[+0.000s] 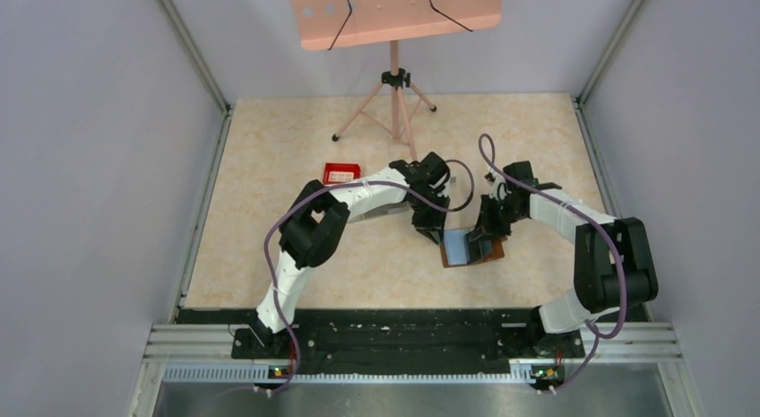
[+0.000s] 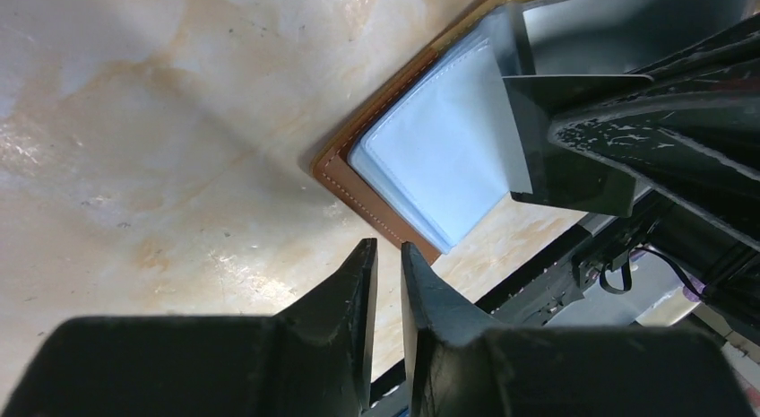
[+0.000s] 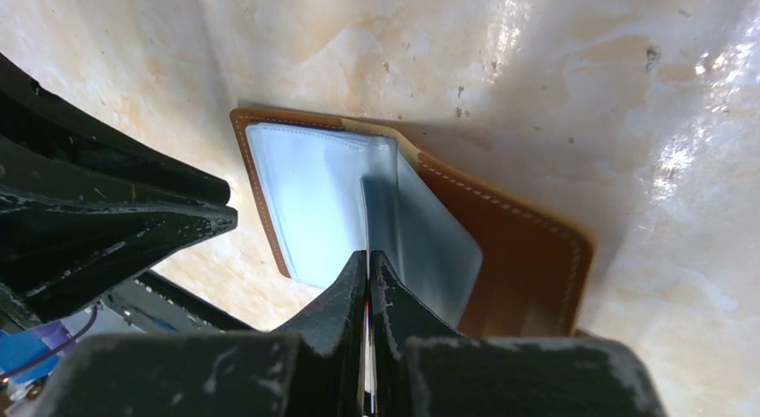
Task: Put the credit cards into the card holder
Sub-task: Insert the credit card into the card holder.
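1. Nearest to me, my two arms are bolted side by side at the front edge of the table (image 1: 269, 166). Both bend inward and meet over the middle-right of its pale, marbled top.
2. My left gripper (image 2: 388, 256) hangs low over the table. Its jaws are narrow, with only a thin slit between the black fingers and nothing in it. The tips sit just beside one corner of the wallet (image 3: 529, 256); I cannot tell whether they touch it.
3. My right gripper (image 3: 368, 260) is pinched closed on a thin dark card (image 3: 378, 206). The card stands on edge, and its free end points down at the inside of the wallet.
4. The wallet lies open and flat on the table between my two grippers. It is brown leather with pale stitching along the rim.
5. A stack of clear plastic sleeves (image 3: 300, 202) lies on the wallet's inner face. From my right wrist they cover the left part, with bare leather showing to the right.
6. I cannot tell whether the card's end is inside a sleeve or only resting against one.
7. Farther back, a small red tray (image 1: 341, 173) sits on the table to the left of my grippers, well apart from the wallet.
8. Farthest away, a music stand (image 1: 394, 76) on tripod legs stands at the back of the table, with a pinkish desk on top.
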`<state>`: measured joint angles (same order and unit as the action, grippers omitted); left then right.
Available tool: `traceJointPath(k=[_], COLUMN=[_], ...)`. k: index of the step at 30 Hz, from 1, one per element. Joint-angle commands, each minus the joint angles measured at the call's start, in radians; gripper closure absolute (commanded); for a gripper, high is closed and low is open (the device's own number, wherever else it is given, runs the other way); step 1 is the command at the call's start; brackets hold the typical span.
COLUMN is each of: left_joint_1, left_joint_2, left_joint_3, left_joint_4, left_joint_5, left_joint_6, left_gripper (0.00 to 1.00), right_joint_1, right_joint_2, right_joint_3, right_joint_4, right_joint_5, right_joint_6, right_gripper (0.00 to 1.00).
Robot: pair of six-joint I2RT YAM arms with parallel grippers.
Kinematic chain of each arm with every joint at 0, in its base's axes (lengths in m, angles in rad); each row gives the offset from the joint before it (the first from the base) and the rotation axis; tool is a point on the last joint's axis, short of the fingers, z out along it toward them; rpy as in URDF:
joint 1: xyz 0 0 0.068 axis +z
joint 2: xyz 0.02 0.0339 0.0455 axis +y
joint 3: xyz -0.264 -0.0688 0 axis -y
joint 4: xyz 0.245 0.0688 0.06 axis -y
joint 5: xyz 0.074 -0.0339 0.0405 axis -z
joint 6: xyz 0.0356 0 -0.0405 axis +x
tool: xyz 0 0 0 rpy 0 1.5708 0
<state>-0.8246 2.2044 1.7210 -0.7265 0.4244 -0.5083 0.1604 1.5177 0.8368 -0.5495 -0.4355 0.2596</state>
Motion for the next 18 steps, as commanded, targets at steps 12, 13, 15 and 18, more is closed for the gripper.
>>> traceJointPath(k=[12, 13, 15, 18], left_joint_1=[-0.012, -0.011, -0.011, -0.011], left_joint_2=[0.062, 0.066, 0.074, 0.087], left_joint_3=[0.049, 0.05, 0.053, 0.061], left_joint_4=[-0.059, -0.061, -0.067, -0.075], left_joint_5=[-0.008, -0.009, -0.01, -0.012], left_joint_6=[0.031, 0.033, 0.036, 0.04], left_gripper=[0.99, 1.0, 1.0, 1.0], right_joint_1=[-0.056, -0.056, -0.056, -0.057], right_joint_2=[0.007, 0.012, 0.024, 0.042], right_joint_3=[-0.064, -0.066, -0.071, -0.086], right_joint_4=[0.231, 0.24, 0.265, 0.306], right_joint_5=[-0.142, -0.154, -0.172, -0.201], right_joint_6=[0.007, 0.005, 0.003, 0.016], right_gripper=[1.0, 1.0, 1.0, 1.0])
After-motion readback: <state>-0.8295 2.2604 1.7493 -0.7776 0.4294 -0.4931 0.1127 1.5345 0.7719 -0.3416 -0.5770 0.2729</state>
